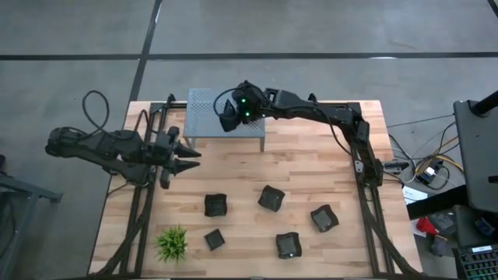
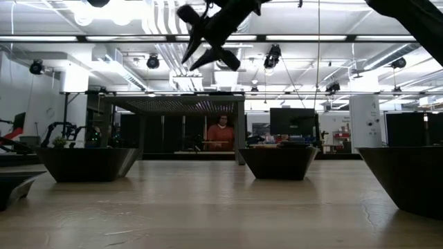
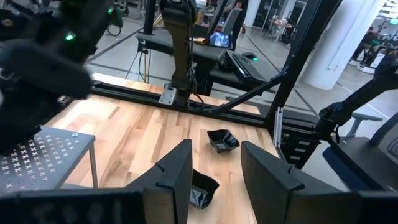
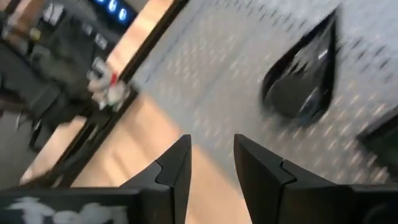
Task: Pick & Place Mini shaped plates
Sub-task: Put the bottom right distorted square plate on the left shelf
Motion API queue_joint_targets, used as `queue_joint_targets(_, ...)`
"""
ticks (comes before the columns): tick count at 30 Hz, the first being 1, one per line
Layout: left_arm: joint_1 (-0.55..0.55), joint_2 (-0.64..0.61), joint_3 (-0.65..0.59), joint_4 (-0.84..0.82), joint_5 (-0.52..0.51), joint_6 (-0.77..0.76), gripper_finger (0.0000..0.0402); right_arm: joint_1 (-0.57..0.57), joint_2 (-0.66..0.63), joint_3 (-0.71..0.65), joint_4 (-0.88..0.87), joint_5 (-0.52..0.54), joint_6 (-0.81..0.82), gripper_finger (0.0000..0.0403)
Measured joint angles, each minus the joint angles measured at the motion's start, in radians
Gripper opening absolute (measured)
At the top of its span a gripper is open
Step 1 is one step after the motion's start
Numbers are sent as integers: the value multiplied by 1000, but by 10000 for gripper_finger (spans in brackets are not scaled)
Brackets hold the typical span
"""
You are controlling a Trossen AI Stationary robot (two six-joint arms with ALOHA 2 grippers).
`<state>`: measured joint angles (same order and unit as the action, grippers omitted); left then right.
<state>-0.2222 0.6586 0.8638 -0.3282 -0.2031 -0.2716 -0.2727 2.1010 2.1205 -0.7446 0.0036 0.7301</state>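
Your right gripper hangs over the small grey perforated metal stand at the far side of the wooden counter. Its jaws stand a little apart, and nothing sits between them in the right wrist view. A glossy black teardrop-shaped mini plate lies on the stand's mesh just ahead of that gripper, so this one looks placed and you seem to be moving away from it. Keep clear of it as you swing away, so a finger doesn't clip the rim and skate the dish off the edge.

Five more glossy black mini plates wait on the near half of the counter: one near the middle, one beside it, one toward the right, and two at the front. Steer clear of the small spiky green plant in the near left corner.

Your left gripper waits over the left side, jaws parted and empty.
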Motion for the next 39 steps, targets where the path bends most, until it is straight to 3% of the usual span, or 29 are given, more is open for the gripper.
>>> queue_joint_targets(11, 0, 23, 0, 10, 0, 5, 131, 150, -1, 18, -157, -54, 78, 101)
queue_joint_targets(22, 0, 48, -1, 38, 0, 7, 131, 313, 0, 18, -176, 67, 186, 100)
queue_joint_targets(31, 0, 66, -1, 38, 4, -19, 131, 430, 0, 17, -383, 78, 302, 85)
queue_joint_targets(39, 0, 72, -1, 36, 7, -20, 131, 546, 0, 17, -551, 77, 254, 75)
